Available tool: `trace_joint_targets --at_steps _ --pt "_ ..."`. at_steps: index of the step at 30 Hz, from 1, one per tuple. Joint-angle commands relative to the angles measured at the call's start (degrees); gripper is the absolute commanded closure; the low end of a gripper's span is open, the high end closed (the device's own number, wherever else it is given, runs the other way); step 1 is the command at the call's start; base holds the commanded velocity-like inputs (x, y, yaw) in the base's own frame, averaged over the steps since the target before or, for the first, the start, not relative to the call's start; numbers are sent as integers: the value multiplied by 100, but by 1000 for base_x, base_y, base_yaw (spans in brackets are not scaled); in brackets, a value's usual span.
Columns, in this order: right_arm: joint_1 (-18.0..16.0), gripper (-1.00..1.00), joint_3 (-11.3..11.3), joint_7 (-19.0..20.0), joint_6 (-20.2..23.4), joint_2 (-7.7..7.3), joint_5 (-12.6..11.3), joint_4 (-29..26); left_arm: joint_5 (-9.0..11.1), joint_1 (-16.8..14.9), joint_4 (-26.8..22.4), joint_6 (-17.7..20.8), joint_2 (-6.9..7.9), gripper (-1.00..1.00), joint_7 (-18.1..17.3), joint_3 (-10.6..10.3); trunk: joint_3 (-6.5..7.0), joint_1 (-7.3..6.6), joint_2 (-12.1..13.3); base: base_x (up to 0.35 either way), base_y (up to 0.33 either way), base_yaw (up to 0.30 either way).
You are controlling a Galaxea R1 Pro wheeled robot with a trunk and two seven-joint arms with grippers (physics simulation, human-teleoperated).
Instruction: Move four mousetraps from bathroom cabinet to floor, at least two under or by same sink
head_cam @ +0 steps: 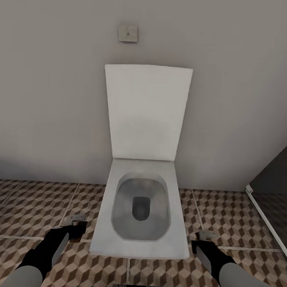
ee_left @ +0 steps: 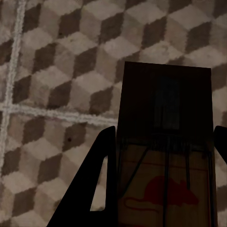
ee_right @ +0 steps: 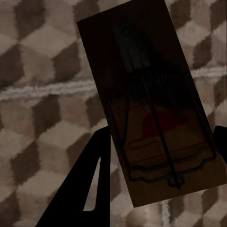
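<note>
Mousetraps partly shadowed, pincer-held.

One mousetrap, a dark-brown board with wire parts and a red mouse print, is sitting between the left gripper's jaws. A second mousetrap is lying tilted between the right gripper's jaws. Both are hanging above the cube-patterned bathroom floor.
</note>
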Motion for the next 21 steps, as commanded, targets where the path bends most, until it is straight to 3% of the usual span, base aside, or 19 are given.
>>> trace_joint_targets --at_steps 1,21 --pt "0 100 44 -23 30 -23 -59 -14 -11 -1 8 30 -3 100 17 1 -5 -1 -2 0 0 0" --pt "2 100 46 9 -61 -51 -49 -12 -14 0 -67 27 -48 100 8 -19 -5 -1 -2 0 0 0"
